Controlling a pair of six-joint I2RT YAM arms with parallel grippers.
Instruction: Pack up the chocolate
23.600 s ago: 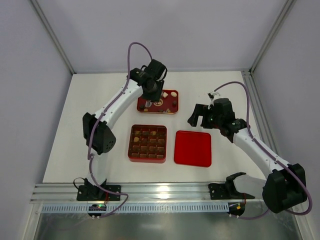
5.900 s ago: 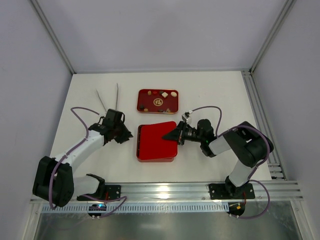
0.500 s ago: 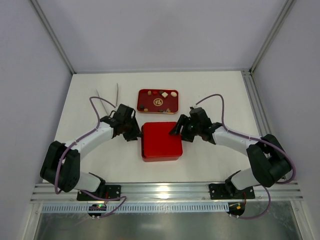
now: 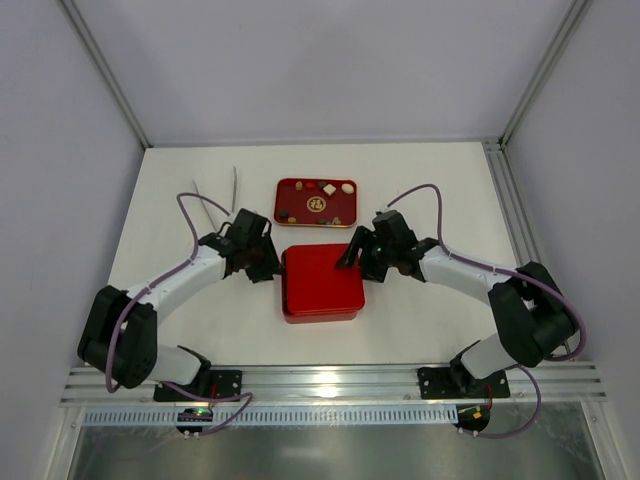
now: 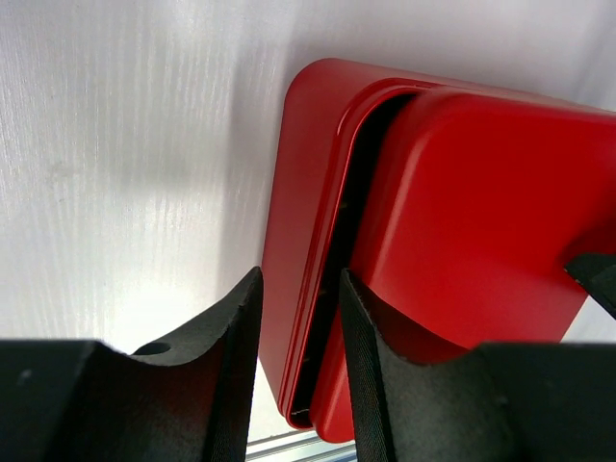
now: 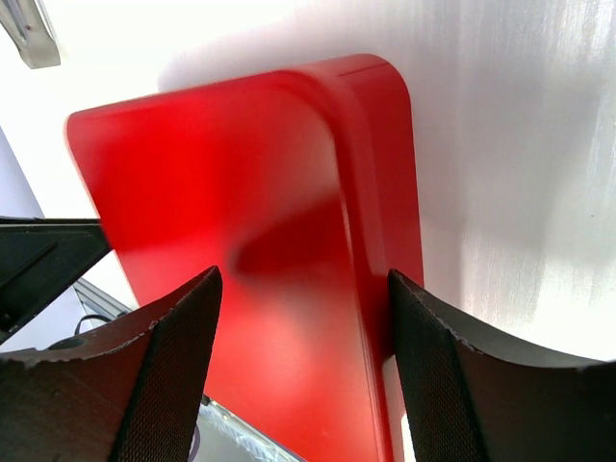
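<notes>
Overhead, the red lid [image 4: 320,280] lay on the square red box [image 5: 289,231] near the middle of the white table [image 4: 440,180], between the two arms. In the left wrist view the lid sat slightly askew. A dark slit showed between its left rim and the box wall, and a strip of the box stuck out to the left of it. Whatever was inside the box was hidden by the lid.

The chocolate [image 4: 330,187] that could be seen lay as a scatter of small white, tan and dark pieces in a shallow red tray [image 4: 298,200]. The tray stood just beyond the far side of the box, apart from it and from both arms.

The left gripper [image 5: 298,289] was at the left edge of the box. Its jaws were set narrow, astride the box wall and the lid's rim. I could not tell whether they pinched the rim or only straddled it.

The right gripper [image 6: 303,279] was over the far right corner of the lid with its jaws spread wide. One finger was above the lid's top, the other was out by its right side, and nothing was gripped between them. That view was somewhat blurred.

A pair of metal tongs lay open on the table at the far left, well apart from the box.
</notes>
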